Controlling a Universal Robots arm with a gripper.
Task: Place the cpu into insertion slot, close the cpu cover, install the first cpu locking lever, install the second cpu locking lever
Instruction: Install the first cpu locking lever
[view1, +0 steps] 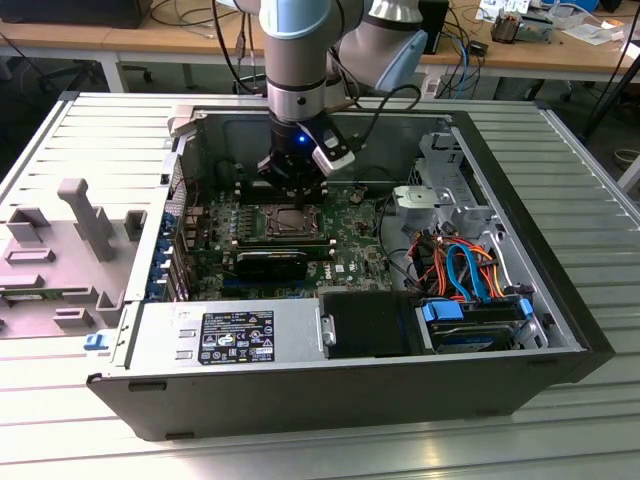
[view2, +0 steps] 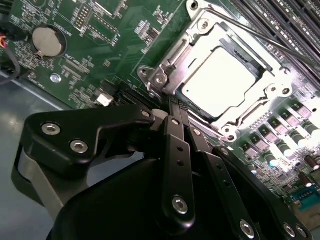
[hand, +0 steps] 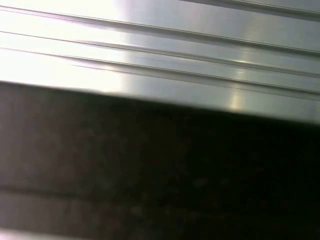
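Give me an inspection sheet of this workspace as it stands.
Surface: ribbed metal table carrying an open computer case.
Job's things: cpu lies in the insertion slot; cpu cover is down around it.
Clutter: grey fixture blocks at the exterior view's left.
Claw: claw shut, tips at the socket's edge.
Cables: orange and blue cables inside the case.
Surroundings: wooden benches behind.

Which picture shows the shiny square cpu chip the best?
The second wrist view: the cpu sits close and bright inside the cpu cover, just beyond the gripper. In the exterior view it is small and far away, under the arm. The first wrist view has metal ridges and a dark surface.
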